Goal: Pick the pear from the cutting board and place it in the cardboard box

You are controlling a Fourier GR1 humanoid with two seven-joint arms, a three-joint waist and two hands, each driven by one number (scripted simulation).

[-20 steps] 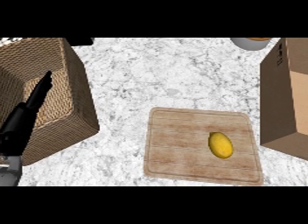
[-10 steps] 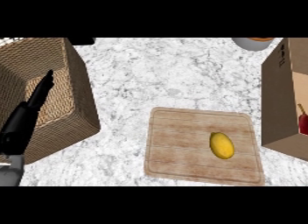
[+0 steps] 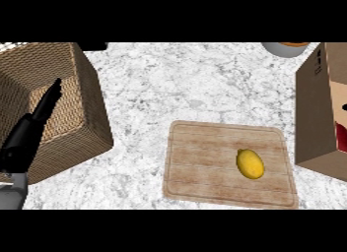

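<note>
My left robot hand (image 3: 32,129) rests at the view's left edge, fingers straight and pressed together, pointing up over the wicker basket (image 3: 74,123). The lemon (image 3: 250,163) lies on the cutting board (image 3: 205,167), long axis running near-to-far, beside the cardboard box (image 3: 316,113).

- One view only, taken from the robot's head and aimed steeply down at the marble surface (image 3: 176,83).
- It sits fairly close: the cutting board (image 3: 227,165) fills the lower middle.
- A wicker basket (image 3: 52,108) is cut by the left edge and the cardboard box (image 3: 322,113) by the right edge.
</note>
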